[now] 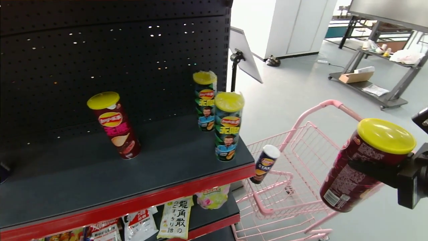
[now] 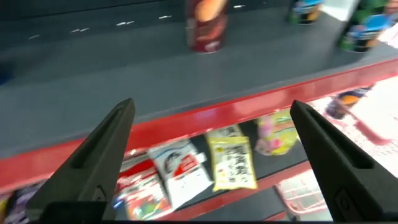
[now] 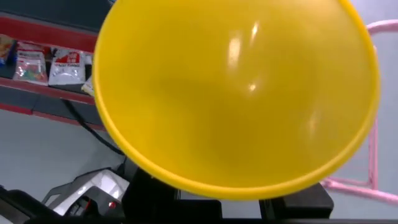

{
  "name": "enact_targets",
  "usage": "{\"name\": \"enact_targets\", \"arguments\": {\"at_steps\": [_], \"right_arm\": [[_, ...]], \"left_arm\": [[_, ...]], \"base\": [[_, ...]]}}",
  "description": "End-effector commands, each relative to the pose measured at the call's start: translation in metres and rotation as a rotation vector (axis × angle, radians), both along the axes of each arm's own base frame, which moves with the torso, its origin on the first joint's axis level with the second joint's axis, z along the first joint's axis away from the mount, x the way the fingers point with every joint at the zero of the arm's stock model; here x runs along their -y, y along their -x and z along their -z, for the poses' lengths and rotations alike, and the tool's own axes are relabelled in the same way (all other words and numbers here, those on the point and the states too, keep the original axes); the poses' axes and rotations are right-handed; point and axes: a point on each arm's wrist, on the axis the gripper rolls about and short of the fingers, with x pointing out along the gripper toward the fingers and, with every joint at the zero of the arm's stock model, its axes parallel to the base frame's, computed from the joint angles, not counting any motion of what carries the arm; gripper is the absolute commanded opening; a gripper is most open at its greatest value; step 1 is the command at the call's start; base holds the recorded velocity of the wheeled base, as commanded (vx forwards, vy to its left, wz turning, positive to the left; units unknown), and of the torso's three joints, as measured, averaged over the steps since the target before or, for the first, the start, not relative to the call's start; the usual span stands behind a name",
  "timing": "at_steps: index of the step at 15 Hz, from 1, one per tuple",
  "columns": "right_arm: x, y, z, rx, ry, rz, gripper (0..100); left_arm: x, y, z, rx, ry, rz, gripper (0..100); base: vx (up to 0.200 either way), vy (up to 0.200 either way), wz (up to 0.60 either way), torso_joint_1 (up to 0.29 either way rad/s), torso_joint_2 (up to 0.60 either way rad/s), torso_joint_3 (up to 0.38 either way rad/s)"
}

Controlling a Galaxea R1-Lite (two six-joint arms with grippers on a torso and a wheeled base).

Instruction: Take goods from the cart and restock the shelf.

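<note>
The chip can (image 1: 349, 180), dark red with a yellow lid (image 1: 386, 135), is held in the air by the right gripper (image 1: 374, 170). The black fingers are clamped round the can's upper part, just under the lid. The can is tilted, its lid up and to the right and its base down and to the left. It hangs to the right of the shelf (image 1: 100, 180), in front of the right side of the pink cart (image 1: 329, 103). From the right wrist, the lid (image 3: 236, 93) takes up most of the view.

Inside the cart a small dark can (image 1: 265, 164) with a white lid leans tilted against the basket wall next to the shelf.

On the shelf, a red can (image 1: 115, 125) with a yellow lid stands toward the left. Two green cans (image 1: 228, 127) stand close together at the right end, one behind the other. They are the nearest cans on the shelf to the held can, and the front one is near the shelf's red front edge. The red can and the green pair are well apart. A black pegboard (image 1: 117, 50) forms the back wall.

The left gripper (image 2: 211, 106) is spread wide with nothing between its fingers, facing the shelf's red edge. Below that edge, packets (image 1: 175, 217) lie on the lower shelf (image 1: 204, 219).

On the floor behind are a sign board (image 1: 244, 53) on a stand and a low trolley (image 1: 378, 80).
</note>
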Motion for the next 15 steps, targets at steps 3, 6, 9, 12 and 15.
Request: {"name": "enact_targets", "arguments": {"at_steps": [3,6,9,12,15], "right_arm": [[0.000,0.002,0.002,-0.002,0.002,-0.005,0],[0.005,0.015,0.005,0.023,0.014,-0.009,0],[0.010,0.032,0.010,0.046,-0.009,-0.028,0],[0.011,0.038,0.009,0.084,-0.036,-0.069,0],[0.010,0.041,0.016,0.062,-0.059,-0.137,0]], "left_arm": [[0.000,0.000,0.000,-0.001,0.000,-0.001,100],[0.000,0.000,0.000,-0.001,-0.001,-0.001,100],[0.000,0.000,0.000,-0.001,-0.001,-0.001,100],[0.000,0.000,0.000,-0.001,-0.001,-0.001,100],[0.000,0.000,0.000,-0.001,-0.001,-0.001,100]], "base": [[0.000,0.000,0.60,-0.004,0.01,0.007],[0.000,0.000,0.00,0.000,0.00,0.000],[0.000,0.000,0.00,0.000,0.00,0.000],[0.000,0.200,0.00,0.001,0.00,0.004],[0.000,0.200,0.00,0.010,0.01,0.002]]}}
